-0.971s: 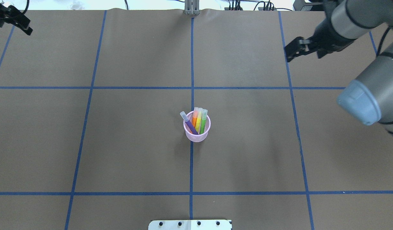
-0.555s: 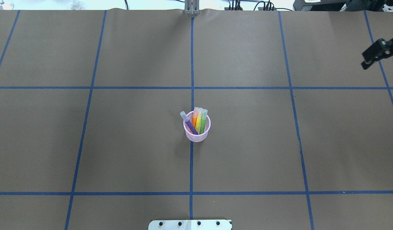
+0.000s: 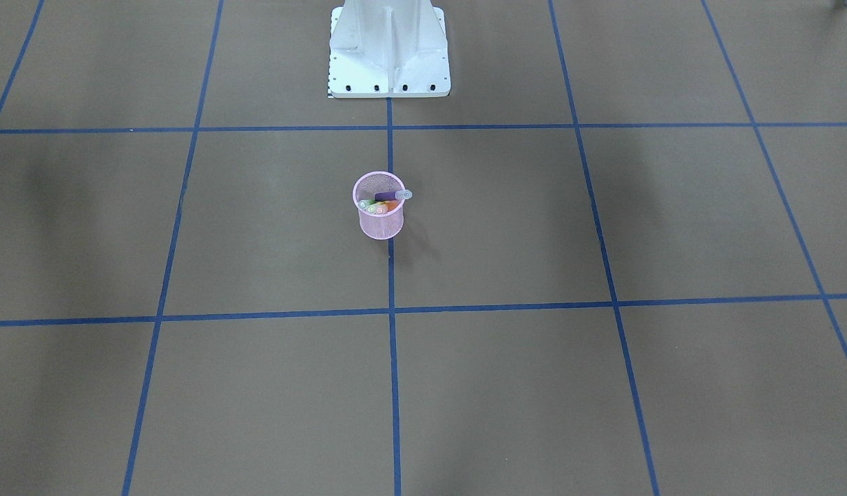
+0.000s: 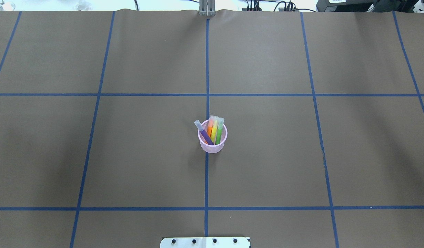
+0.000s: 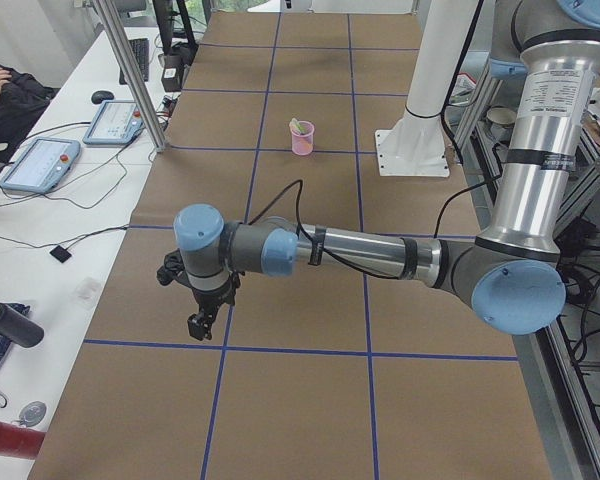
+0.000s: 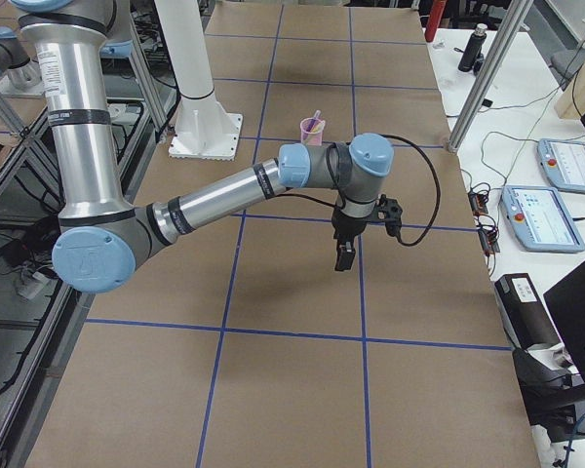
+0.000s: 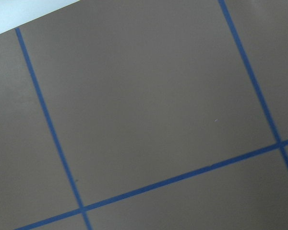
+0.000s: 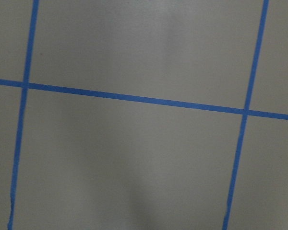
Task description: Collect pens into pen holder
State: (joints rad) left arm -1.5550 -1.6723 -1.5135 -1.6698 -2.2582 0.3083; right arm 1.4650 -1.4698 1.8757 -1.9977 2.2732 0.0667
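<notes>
The pink wire-mesh pen holder [image 4: 212, 148] stands upright at the table's middle on the centre blue line; it also shows in the front-facing view [image 3: 381, 224]. Inside it stand the purple pen [image 4: 205, 135], leaning left, and the orange pen [image 4: 210, 127], yellow pen [image 4: 214, 129] and green pen [image 4: 219, 133]. My left gripper [image 5: 202, 322] shows only in the exterior left view, far from the holder, pointing down above the table. My right gripper [image 6: 344, 258] shows only in the exterior right view, likewise far off. I cannot tell whether either is open or shut.
The robot's white base plate [image 3: 389, 86] sits at the table's near edge. Blue tape lines [image 4: 207, 69] grid the brown table cover. A bench with tablets [image 6: 570, 164] and bottles runs along the table's far side. Both wrist views show only table cover and tape, but for a white surface beyond the table's edge in the left one.
Both arms have drawn outward and left the overhead view: the left gripper from its top left corner, the right gripper off its right edge. The holder and pens have not moved.
</notes>
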